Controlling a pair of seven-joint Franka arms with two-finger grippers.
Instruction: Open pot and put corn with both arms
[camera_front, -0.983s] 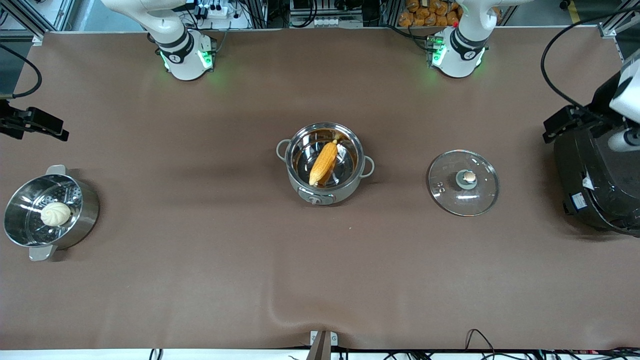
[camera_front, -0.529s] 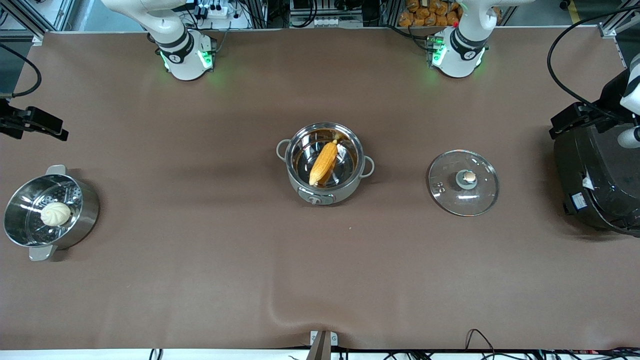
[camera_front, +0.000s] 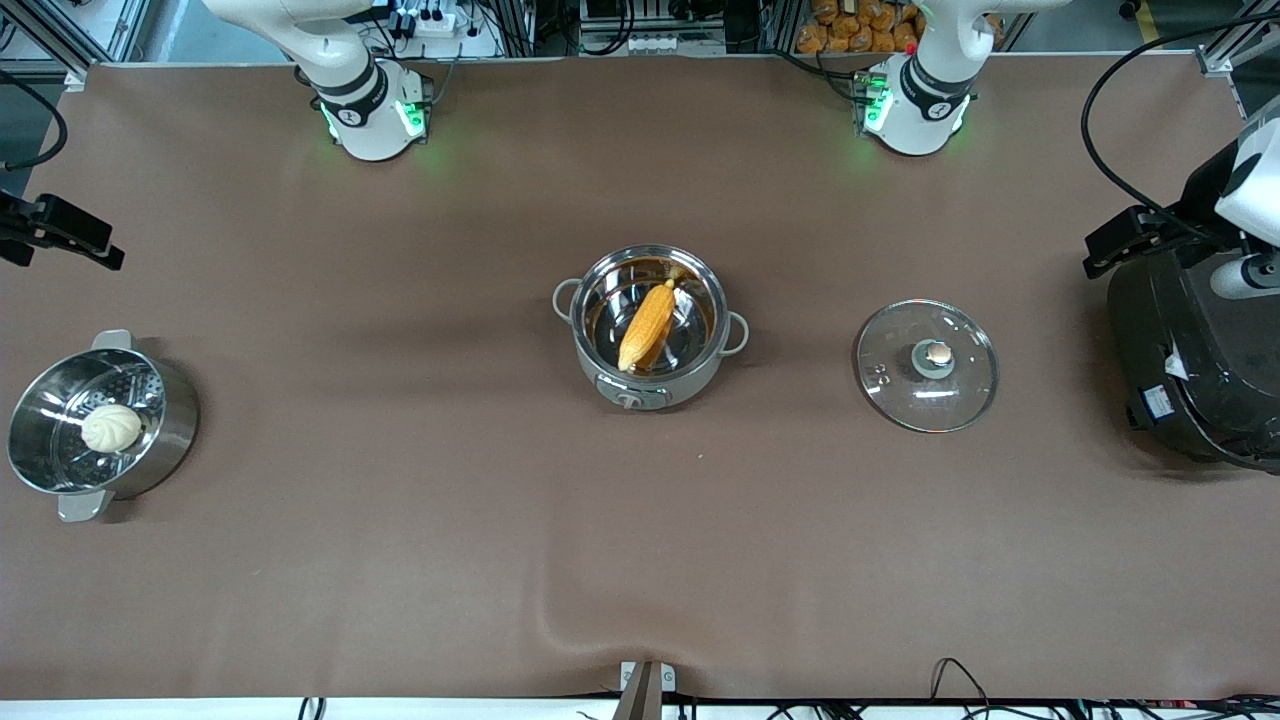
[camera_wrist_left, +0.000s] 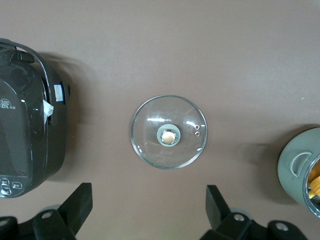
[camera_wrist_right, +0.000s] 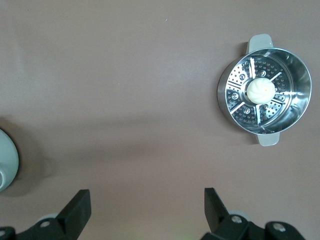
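Note:
The grey pot (camera_front: 650, 390) stands uncovered mid-table, and the yellow-orange corn (camera_front: 647, 325) lies slanted inside its steel bowl. Its glass lid (camera_front: 927, 365) rests flat on the cloth, knob up, toward the left arm's end. My left gripper (camera_wrist_left: 148, 200) is open and holds nothing, high over the cloth between the lid (camera_wrist_left: 168, 131) and the rice cooker. The pot's rim (camera_wrist_left: 300, 167) and a bit of corn (camera_wrist_left: 316, 187) show at that view's edge. My right gripper (camera_wrist_right: 146, 200) is open and holds nothing, high over bare cloth at the right arm's end.
A perforated steel steamer pot (camera_front: 170, 420) with a white bun (camera_front: 111, 427) in it sits at the right arm's end. A large black rice cooker (camera_front: 1190, 370) stands at the left arm's end. A fold in the cloth lies near the front edge.
Both hands have shifted slightly at the table's two ends. The pot, corn, lid and steamer pot have not moved.

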